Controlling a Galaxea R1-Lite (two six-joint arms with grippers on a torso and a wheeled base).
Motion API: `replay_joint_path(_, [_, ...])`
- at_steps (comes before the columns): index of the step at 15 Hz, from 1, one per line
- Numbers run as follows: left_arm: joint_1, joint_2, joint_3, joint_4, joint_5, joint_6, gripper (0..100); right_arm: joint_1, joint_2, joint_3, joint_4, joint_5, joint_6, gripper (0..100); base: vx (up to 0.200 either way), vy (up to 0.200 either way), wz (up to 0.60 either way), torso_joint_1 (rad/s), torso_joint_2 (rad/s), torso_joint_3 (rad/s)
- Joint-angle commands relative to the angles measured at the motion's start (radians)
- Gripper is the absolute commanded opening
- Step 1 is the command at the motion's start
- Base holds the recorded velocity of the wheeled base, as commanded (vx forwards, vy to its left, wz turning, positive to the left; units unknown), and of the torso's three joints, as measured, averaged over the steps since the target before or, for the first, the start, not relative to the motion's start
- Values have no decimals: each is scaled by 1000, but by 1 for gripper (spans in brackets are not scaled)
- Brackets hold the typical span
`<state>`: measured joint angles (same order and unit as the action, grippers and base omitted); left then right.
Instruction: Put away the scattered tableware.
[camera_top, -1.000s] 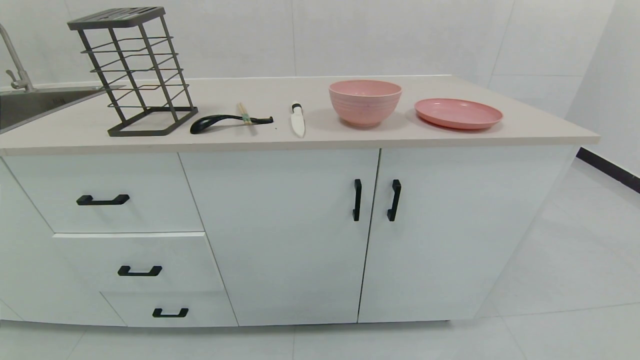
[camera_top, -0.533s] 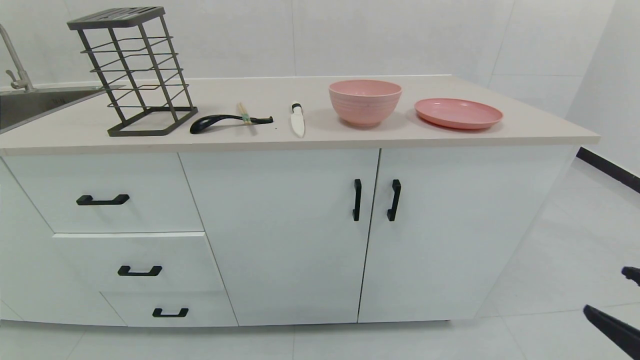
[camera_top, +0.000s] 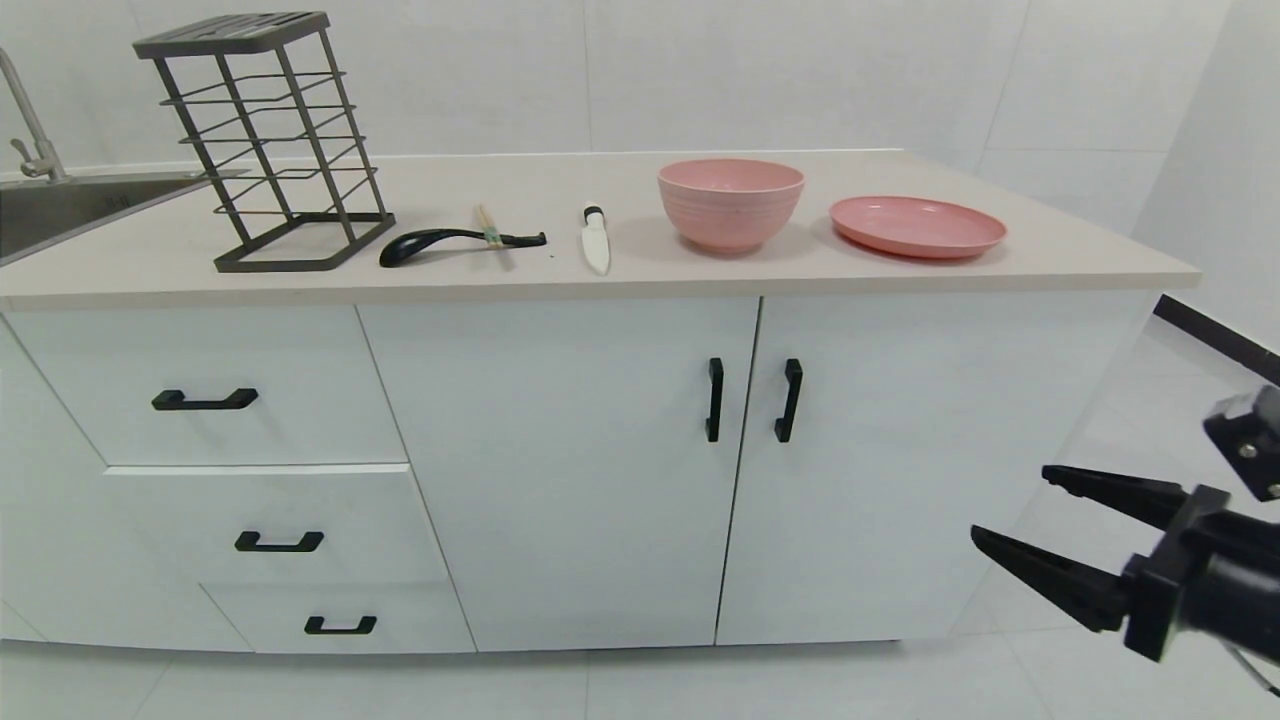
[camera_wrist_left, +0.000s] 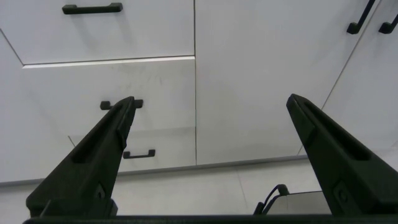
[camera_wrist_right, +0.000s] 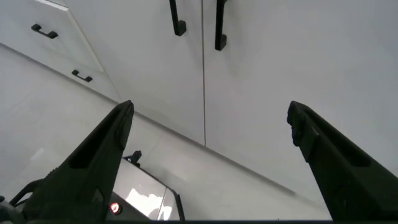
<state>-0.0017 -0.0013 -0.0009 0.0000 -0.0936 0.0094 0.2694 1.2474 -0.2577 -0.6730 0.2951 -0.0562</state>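
On the tabletop (camera_top: 800, 270), in the head view, the tableware lies in a row. A black spoon (camera_top: 440, 243) sits just beside the wire rack (camera_top: 265, 140), and a pair of chopsticks (camera_top: 492, 236) lies across the spoon's handle. A white knife (camera_top: 596, 240) is near them, then comes a pink bowl (camera_top: 730, 203) and, at the right end, a pink plate (camera_top: 917, 226). A sink (camera_top: 60, 205) sits to the left of the rack. Low on the right, in front of the cabinet doors (camera_top: 600, 470), the right gripper (camera_top: 1010, 502) hangs with its fingers spread wide and nothing between them, well apart from the tableware.

From the left wrist, the left gripper (camera_wrist_left: 210, 101) is spread wide and holds nothing. It faces the white drawers (camera_wrist_left: 106, 31) with their black handles (camera_wrist_left: 92, 9).

From the right wrist, the right gripper (camera_wrist_right: 209, 107) gapes empty before the two door handles (camera_wrist_right: 179, 18).
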Motion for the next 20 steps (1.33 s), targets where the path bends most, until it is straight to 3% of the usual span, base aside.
replay_joint_path(1, [0, 1, -1, 0, 0, 0, 100, 33, 253, 12, -180, -1, -4, 100, 0, 0, 0, 0, 0, 0])
replay_joint_path(6, [0, 1, -1, 0, 0, 0, 100, 74, 403, -34, -339, 15, -4, 100, 0, 0, 0, 0, 0, 0])
replay_joint_path(11, [0, 1, -1, 0, 0, 0, 100, 82, 503, -135, -347, 55, -33, 100, -160, 0, 0, 1, 1, 0])
replay_joint_path(17, [0, 1, -1, 0, 0, 0, 100, 99, 658, -245, -415, 56, -39, 100, 0, 0, 0, 0, 0, 0])
replay_joint_path(20, [0, 1, -1, 0, 2, -2, 100, 154, 734, -299, -442, 53, -76, 100, 0, 0, 0, 0, 0, 0])
